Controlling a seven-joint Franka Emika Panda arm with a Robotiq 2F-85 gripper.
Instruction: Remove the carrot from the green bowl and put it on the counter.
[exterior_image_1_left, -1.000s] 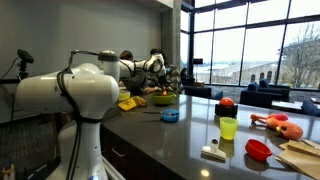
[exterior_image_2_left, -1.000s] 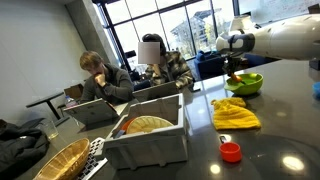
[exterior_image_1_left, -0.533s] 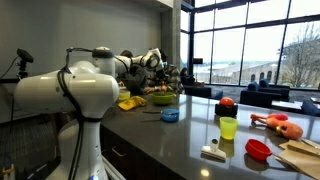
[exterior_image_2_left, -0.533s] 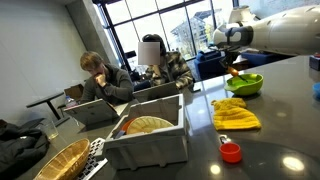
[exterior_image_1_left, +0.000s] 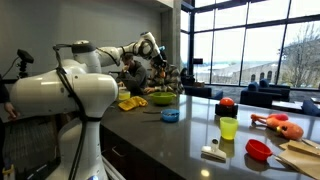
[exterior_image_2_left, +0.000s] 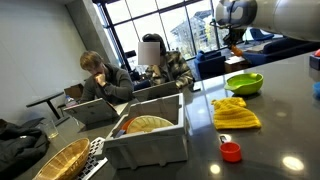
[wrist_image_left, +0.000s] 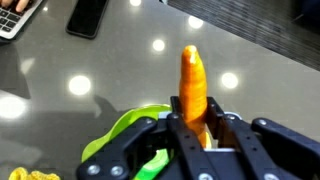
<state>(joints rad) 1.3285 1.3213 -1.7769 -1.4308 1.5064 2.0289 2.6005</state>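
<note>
The hand (wrist_image_left: 198, 128) is closed on the slim, tapered orange carrot (wrist_image_left: 192, 80). Its two dark fingers pinch the thick end, so the pointed tip sticks out well past them in the wrist view. The carrot is out of the wide, shallow lime-green bowl (wrist_image_left: 135, 122), which lies directly under the hand, with the long, glossy dark grey counter (wrist_image_left: 262, 70) stretching beyond it. In an exterior view the hand (exterior_image_2_left: 232, 40) hangs high above the bowl (exterior_image_2_left: 244, 83), which sits toward the far end of the counter. The carrot itself shows there as a small orange piece in the fingers.

The step in hand looks like the carry to the counter. To do it well, move sideways until the whole carrot is past the bowl's rim and over bare counter. Steer away from the crumpled yellow cloth (exterior_image_2_left: 235, 113) beside the bowl and the flat black phone (wrist_image_left: 88, 16) nearer the counter's edge. Lower until the carrot is touching or almost touching the surface, and only then let the fingers part, because dropped from this height it would likely bounce or roll.

The carrot looks smooth, rigid and cone-shaped, so it may slip along the grip, and it may roll in a curve once set down.
</note>
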